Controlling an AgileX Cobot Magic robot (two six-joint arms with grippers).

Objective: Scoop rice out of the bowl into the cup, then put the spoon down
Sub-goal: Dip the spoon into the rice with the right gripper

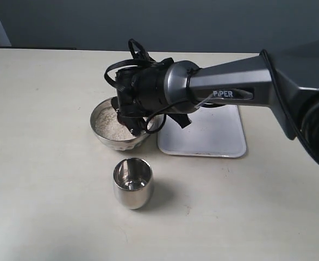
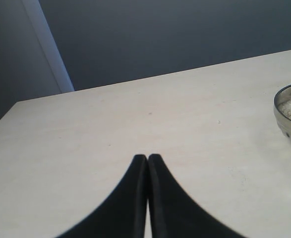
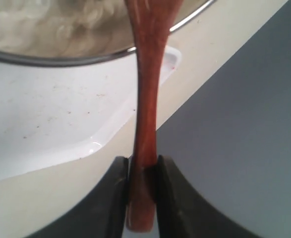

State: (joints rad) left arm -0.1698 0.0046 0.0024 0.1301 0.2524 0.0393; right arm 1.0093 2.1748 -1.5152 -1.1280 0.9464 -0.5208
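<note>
The pale beige table (image 1: 39, 163) is bounded at its far side by a dark wall. Much bare surface is seen to the left of the wide round steel bowl (image 1: 116, 142) and in front of the small shiny steel cup (image 1: 132, 185). A flat white tray (image 1: 213, 136) lies just beside the bowl, on its right. The cup stands upright near the bowl, apart from it.

The right arm is stretched from the right over the tray, and the right gripper (image 3: 143, 168) is tilted down above the bowl. Its fingers are closed on the handle end of the slim reddish-brown wooden spoon (image 3: 147, 99). The spoon's long axis runs from the fingers down toward the whitish rice (image 1: 109, 126) in the bowl; its head cannot be made out.

The left gripper (image 2: 147, 158) is held high over the table, with its fingers pressed together on nothing.
</note>
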